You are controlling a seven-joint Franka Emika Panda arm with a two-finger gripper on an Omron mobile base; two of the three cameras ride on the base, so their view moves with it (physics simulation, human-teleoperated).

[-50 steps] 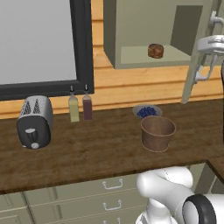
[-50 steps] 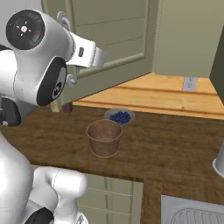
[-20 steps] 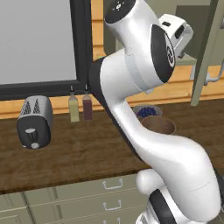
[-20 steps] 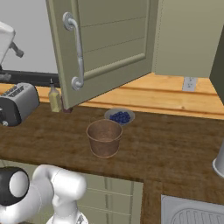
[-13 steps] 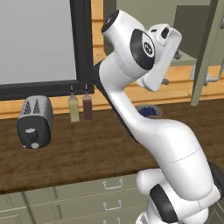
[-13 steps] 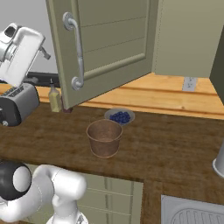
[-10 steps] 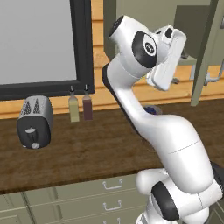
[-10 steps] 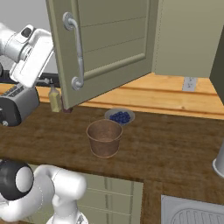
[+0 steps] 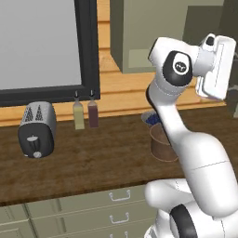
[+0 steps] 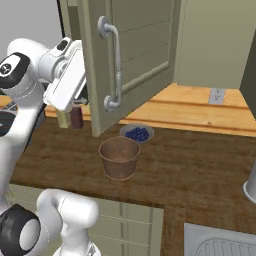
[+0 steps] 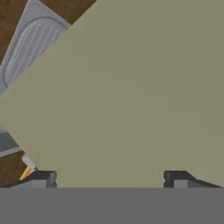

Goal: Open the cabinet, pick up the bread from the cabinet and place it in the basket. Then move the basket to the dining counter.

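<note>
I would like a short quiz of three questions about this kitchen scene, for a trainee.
1. True or false: the cabinet door is open.
2. What lies in the basket? A) bread B) nothing C) berries
3. Fill in: the tool has its jaws ____.

Key: 1 true. 2 B. 3 open, holding nothing.

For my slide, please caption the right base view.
Cabinet door open, empty basket beside bowl of berries.

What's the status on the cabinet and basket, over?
Gripper open, empty. Sage-green cabinet door swung open. Round brown wooden basket empty on the worktop. Door panel close ahead of the fingers.
</note>
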